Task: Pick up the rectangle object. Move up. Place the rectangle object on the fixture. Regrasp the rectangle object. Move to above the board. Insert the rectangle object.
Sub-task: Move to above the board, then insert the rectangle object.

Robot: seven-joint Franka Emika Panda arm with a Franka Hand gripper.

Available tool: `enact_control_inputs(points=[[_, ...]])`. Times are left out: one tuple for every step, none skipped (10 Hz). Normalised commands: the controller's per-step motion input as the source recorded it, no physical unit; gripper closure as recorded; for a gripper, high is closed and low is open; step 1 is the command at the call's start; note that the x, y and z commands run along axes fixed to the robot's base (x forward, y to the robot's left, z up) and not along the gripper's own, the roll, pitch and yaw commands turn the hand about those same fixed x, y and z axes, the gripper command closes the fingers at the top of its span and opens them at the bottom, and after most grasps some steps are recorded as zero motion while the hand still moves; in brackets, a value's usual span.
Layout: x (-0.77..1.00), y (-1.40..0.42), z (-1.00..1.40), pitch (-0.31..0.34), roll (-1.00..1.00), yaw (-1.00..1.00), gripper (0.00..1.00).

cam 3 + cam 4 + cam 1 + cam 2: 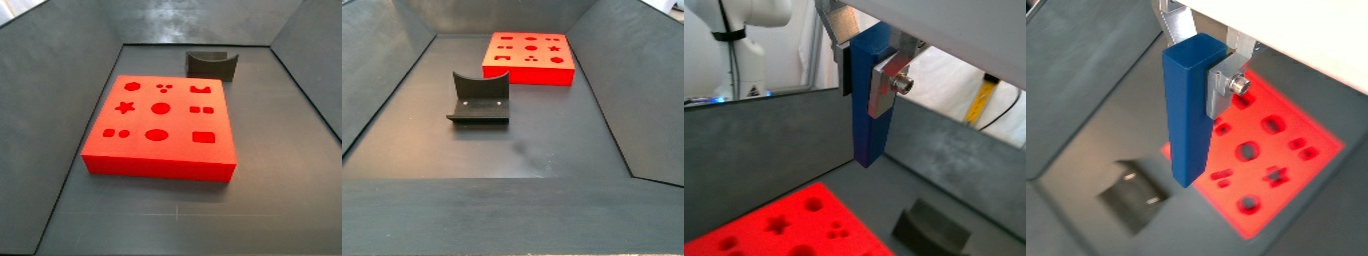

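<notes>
In both wrist views my gripper (867, 85) (1193, 85) is shut on the rectangle object (869, 130) (1186, 130), a long blue bar gripped near its upper end. It hangs upright, well above the floor. Below it lie the red board (798, 225) (1273, 150) with its shaped holes and the dark fixture (931, 228) (1130, 195). The bar's lower end shows over the grey floor between the two. Both side views show the board (160, 125) (529, 57) and the fixture (211, 64) (480, 98) standing apart on the floor. Gripper and bar are out of frame there.
Sloping dark grey walls (54, 60) (382, 70) enclose the floor on all sides. Beyond the wall in a wrist view stand a white machine base (758, 15) and a yellow strip (981, 100).
</notes>
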Motion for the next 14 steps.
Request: enact_control_inputs(points=[[-0.54, -0.20, 0.08, -0.218, -1.00, 0.04, 1.00], [-0.39, -0.12, 0.05, -0.220, -1.00, 0.02, 1.00], [-0.20, -0.05, 0.03, -0.214, -1.00, 0.00, 1.00], [-0.12, -0.02, 0.01, -0.208, -0.97, -0.01, 1.00], [-0.07, 0.01, 0.00, -0.142, -0.64, -0.01, 1.00], [-0.06, 0.01, 0.00, -0.116, -0.50, -0.01, 1.00], [-0.04, 0.00, 0.00, -0.065, -0.28, -0.01, 1.00], [0.01, -0.05, -0.02, 0.000, 0.01, 0.00, 1.00], [-0.30, -0.13, -0.07, -0.137, 0.02, -0.06, 1.00], [0.00, -0.01, -0.62, 0.000, 0.00, -1.00, 1.00], [0.00, 0.00, -0.66, 0.000, 0.00, -1.00, 1.00], [0.00, 0.00, -0.66, 0.000, 0.00, -1.00, 1.00], [0.00, 0.00, -0.66, 0.000, 0.00, -1.00, 1.00], [0.00, 0.00, -0.67, -0.021, 0.00, -1.00, 1.00]])
